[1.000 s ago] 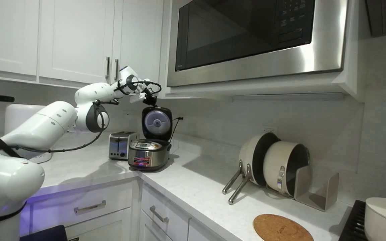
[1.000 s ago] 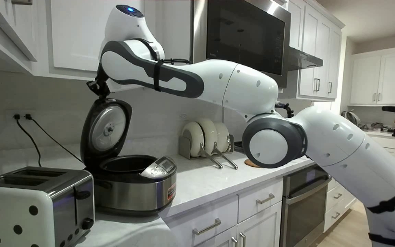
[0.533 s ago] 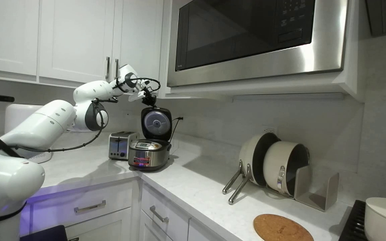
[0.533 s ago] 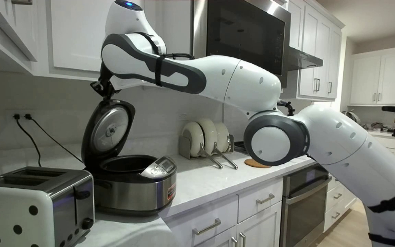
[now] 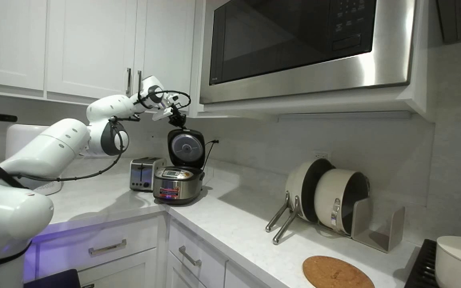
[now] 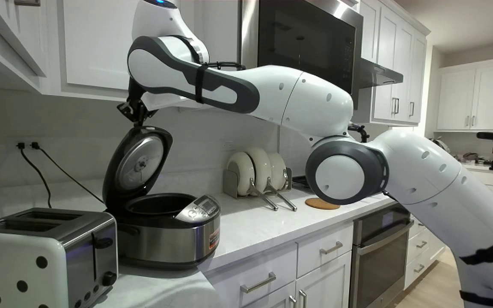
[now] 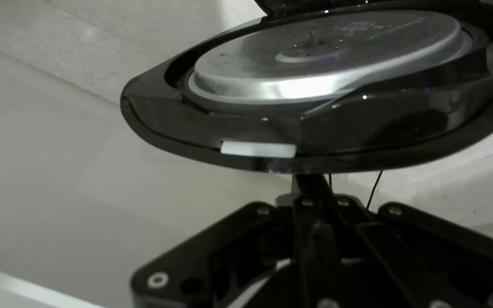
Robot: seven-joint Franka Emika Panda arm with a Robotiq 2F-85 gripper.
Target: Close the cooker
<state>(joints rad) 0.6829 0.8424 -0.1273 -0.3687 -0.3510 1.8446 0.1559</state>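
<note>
Closest on the bench (image 6: 156,286) in an exterior view is the white polka-dot toaster (image 6: 19,263), and just beside it, at 3 o'clock, there's the silver-bodied rice cooker (image 6: 161,244), round lid (image 6: 137,164) tipped steeply up, silvery side showing! Straight up at the lid's 12 o'clock it's the claw (image 6: 138,121), fingers (image 7: 313,187) pressed together, tips right at the upper rim and, in the wrist view, partly hidden behind it, so whether they touch I can't call. Farther back, at the cooker's 2 o'clock, cream pans (image 6: 257,171) stand on edge in a rack (image 6: 230,184), metal handles (image 6: 268,202) angled down.
</note>
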